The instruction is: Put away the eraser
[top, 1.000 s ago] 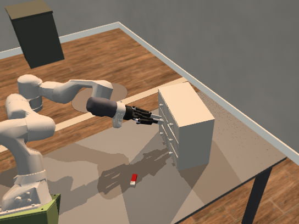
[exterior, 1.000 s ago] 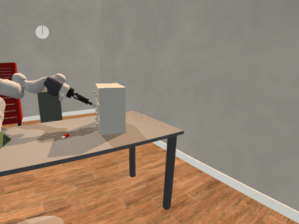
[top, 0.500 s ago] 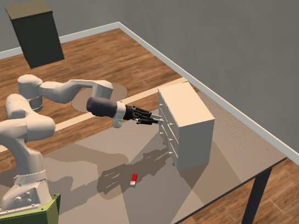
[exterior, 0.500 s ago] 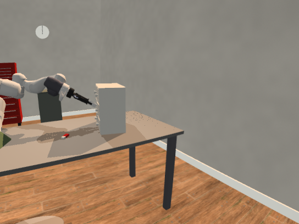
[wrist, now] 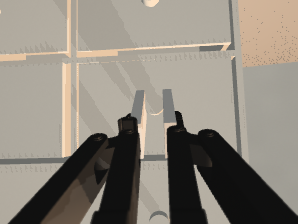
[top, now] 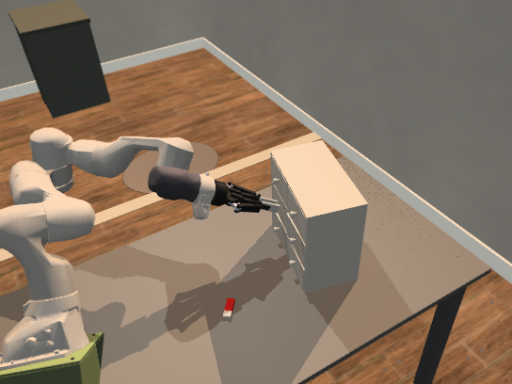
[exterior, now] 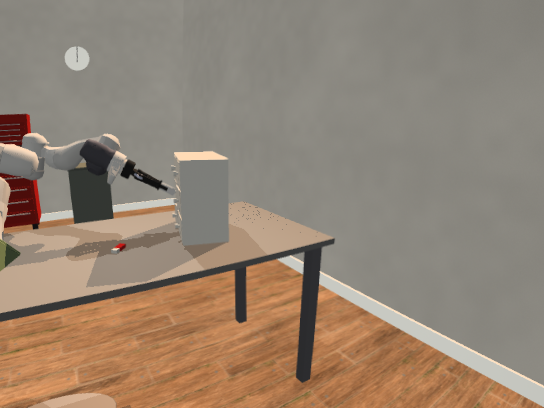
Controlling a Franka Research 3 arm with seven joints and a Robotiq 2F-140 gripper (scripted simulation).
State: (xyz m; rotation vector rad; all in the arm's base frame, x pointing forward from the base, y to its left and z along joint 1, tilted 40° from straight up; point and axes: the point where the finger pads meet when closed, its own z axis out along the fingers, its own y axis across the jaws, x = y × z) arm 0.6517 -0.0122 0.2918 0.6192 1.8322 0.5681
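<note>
The small cream chest [top: 316,207] stands on the table, with all its drawers pushed in; it also shows in the exterior view [exterior: 202,197]. My gripper [top: 274,203] reaches slanting downward at the chest's front. Its fingers are closed around the round knob [wrist: 157,111] of the middle-row drawer in the column nearest the chest's side edge. The gripper also shows in the exterior view [exterior: 171,190] and in the wrist view [wrist: 153,107]. The red and white eraser [top: 229,309] lies flat on the table in front of the chest, apart from the gripper, and shows in the exterior view [exterior: 118,248]. The drawers' contents are hidden.
Other drawer knobs [wrist: 149,2] sit above and below the held one. The table's edge runs close behind and beside the chest. A dark cabinet [top: 60,56] stands on the floor far off. My arm's base [top: 47,348] is at the table's near left corner.
</note>
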